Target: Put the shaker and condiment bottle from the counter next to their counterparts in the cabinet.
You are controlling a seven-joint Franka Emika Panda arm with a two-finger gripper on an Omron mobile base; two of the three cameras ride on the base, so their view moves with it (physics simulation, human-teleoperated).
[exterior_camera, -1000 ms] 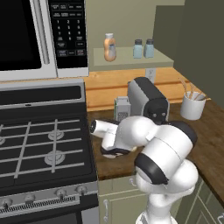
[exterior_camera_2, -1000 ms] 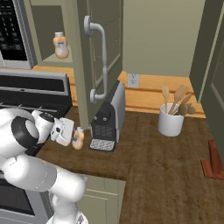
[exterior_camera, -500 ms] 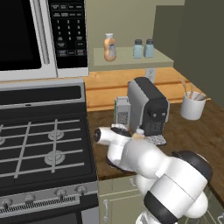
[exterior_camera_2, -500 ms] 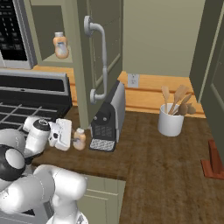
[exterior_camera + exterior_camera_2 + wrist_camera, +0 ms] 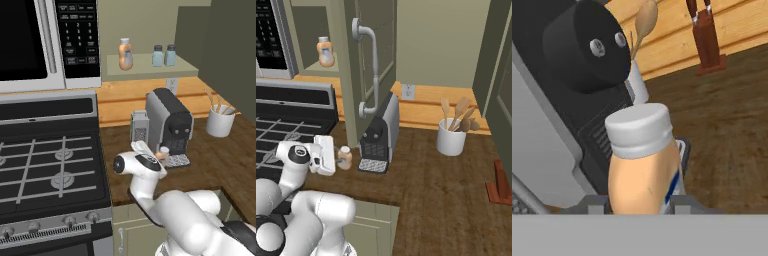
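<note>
Arm: the white arm bends low over the front edge of the counter (image 5: 446,190), its forearm reaching level toward the coffee machine (image 5: 170,125), wrist turned so the hand points sideways along the countertop.
Gripper: the gripper (image 5: 338,161) sits just to the left of the coffee machine's drip tray, fingers closed narrowly around the condiment bottle (image 5: 643,162); in the hand view the fingers (image 5: 592,204) press both sides of the bottle's orange body.
Held bottle: upright, cream cap on top, just beside the coffee machine's front left corner, seen in the left base view (image 5: 162,153) and the right base view (image 5: 345,157); whether its base touches the counter cannot be told.
Cabinet: the open cabinet (image 5: 150,67) hangs above and behind the coffee machine; its door (image 5: 373,55) stands swung outward.
Shelf contents: a matching orange bottle (image 5: 125,54) stands above and left of the coffee machine; two pale blue shakers (image 5: 163,55) stand side by side directly above the machine.
Other things: a grey grater (image 5: 139,128) touches the coffee machine's left side; a white utensil holder (image 5: 220,120) with wooden spoons stands to the machine's right; the stove (image 5: 45,170) lies to its left, under the microwave (image 5: 45,42).
</note>
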